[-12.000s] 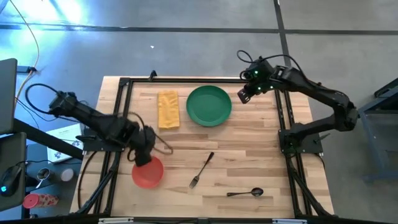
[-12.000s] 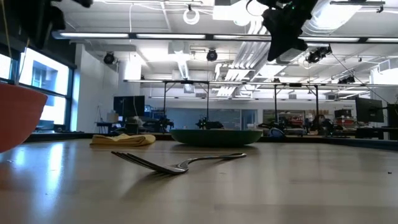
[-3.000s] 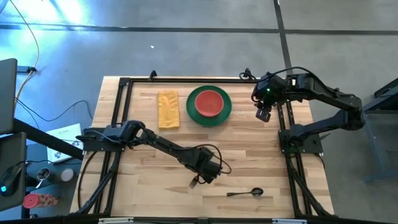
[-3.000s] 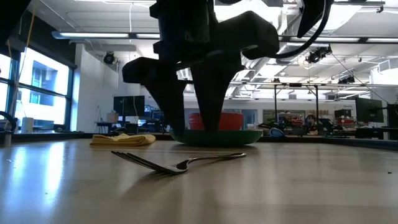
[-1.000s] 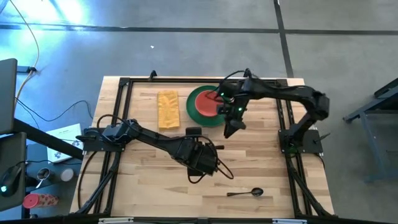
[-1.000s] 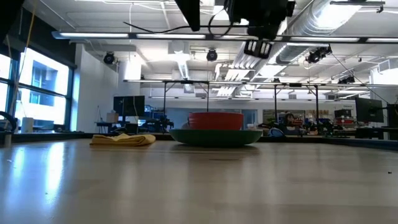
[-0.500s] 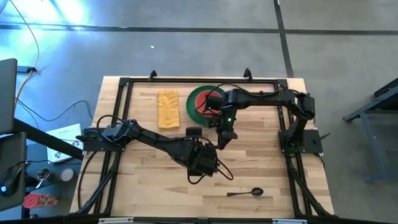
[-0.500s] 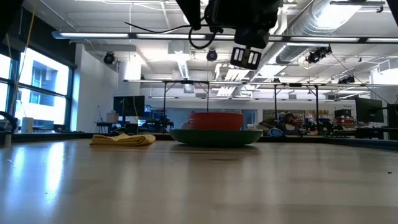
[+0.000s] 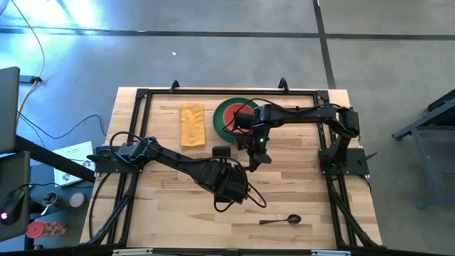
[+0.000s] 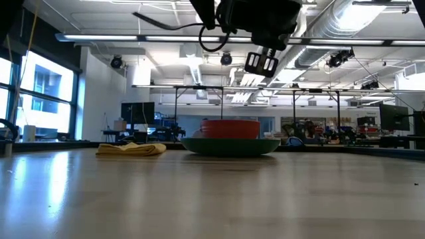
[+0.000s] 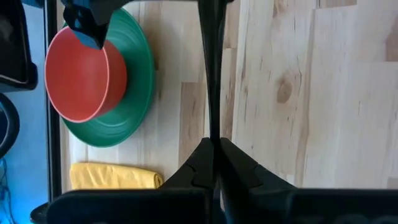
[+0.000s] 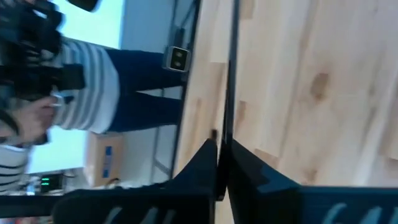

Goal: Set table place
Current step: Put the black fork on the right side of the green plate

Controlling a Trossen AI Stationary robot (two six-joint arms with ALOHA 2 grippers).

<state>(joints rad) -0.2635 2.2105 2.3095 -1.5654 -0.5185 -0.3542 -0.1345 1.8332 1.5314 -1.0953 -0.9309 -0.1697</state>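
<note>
The left arm reaches from its base at the table's left edge across to the middle of the table (image 9: pixel 298 185), elbow low. The left gripper (image 9: pixel 231 188) hangs above the boards, off the surface. Its wrist view shows the fingers pinched tight on the handle of the fork (image 11: pixel 210 74), which runs straight out from their tips.

The right arm stretches from its base at the right edge, passes over the plate, and bends down. The right gripper (image 9: pixel 254 160) hovers just beside the left one, on the side toward the plate. In its wrist view the fingers (image 12: pixel 205 163) look pressed together. A thin dark line leads on from their tips, and I cannot tell what it is.

There are two arms. There is one plate (image 11: pixel 134 93) and one bowl (image 11: pixel 84 71) sitting in it, both at the far middle of the table. One napkin (image 9: pixel 192 125) lies flat just left of the plate. One spoon (image 9: pixel 279 220) lies alone near the front edge, well apart from both grippers. One fork is held in the air.

A person in a striped top (image 12: pixel 87 87) stands beyond the table.
</note>
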